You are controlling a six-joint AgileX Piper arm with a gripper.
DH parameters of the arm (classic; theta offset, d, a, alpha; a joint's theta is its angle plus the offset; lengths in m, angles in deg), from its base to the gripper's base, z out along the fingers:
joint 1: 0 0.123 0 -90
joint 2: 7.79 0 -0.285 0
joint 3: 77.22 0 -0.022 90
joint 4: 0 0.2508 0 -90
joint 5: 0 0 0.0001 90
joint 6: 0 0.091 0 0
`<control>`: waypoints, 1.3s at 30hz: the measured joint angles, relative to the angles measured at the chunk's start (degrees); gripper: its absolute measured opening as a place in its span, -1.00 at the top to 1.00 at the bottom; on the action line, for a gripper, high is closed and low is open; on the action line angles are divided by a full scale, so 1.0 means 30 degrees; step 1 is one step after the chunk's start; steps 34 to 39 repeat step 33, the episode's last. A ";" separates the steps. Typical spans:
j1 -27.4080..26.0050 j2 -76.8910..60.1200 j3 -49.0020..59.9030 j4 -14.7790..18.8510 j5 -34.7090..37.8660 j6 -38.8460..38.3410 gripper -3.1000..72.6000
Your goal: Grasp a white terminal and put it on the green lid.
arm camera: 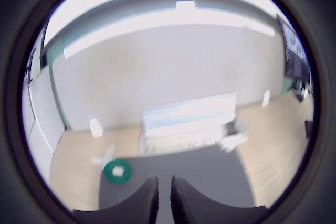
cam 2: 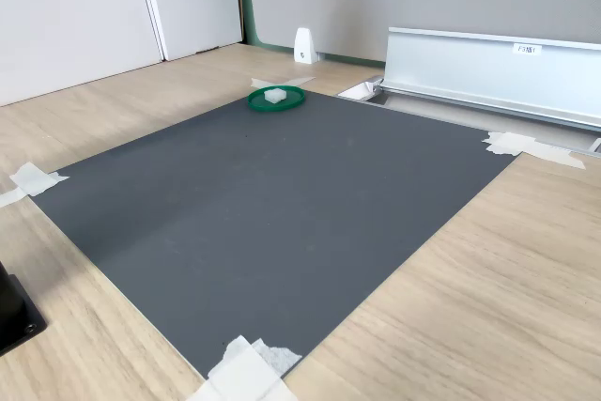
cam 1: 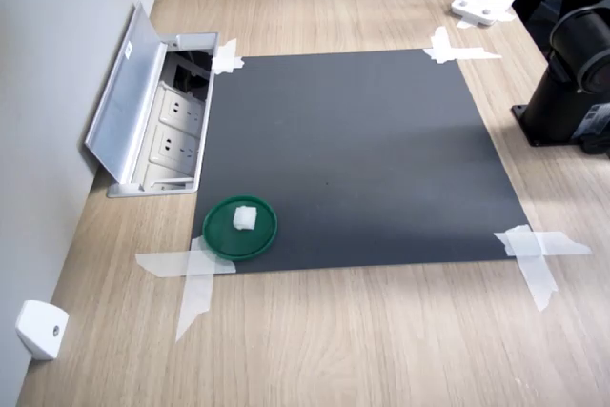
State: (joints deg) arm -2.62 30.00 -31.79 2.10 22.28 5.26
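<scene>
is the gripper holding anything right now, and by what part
Nothing is held. In the wrist view the gripper fingers are nearly together with nothing between them, and the white terminal lies on the green lid, far from it.

Arm: base column and lower joint [cam 1: 572, 83], black, visible at the right edge of the first exterior view, standing on the table [cam 1: 381, 350] just beside the dark mat [cam 1: 362, 159]; upper links out of frame. Pincer [arm camera: 164, 200]: two dark fingers [arm camera: 144, 200] seen in the wrist view, close together with a narrow gap, nothing between them, raised high above the mat and well apart from it.
</scene>
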 joint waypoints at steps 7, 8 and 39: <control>-0.0992 -0.7794 0.4969 -0.0514 -0.0045 -0.2140 0.68; -0.1009 -0.8510 0.5484 -0.0698 0.0111 -0.2235 0.68; -0.1032 -1.0206 0.7157 -0.0881 0.1910 -0.2451 0.70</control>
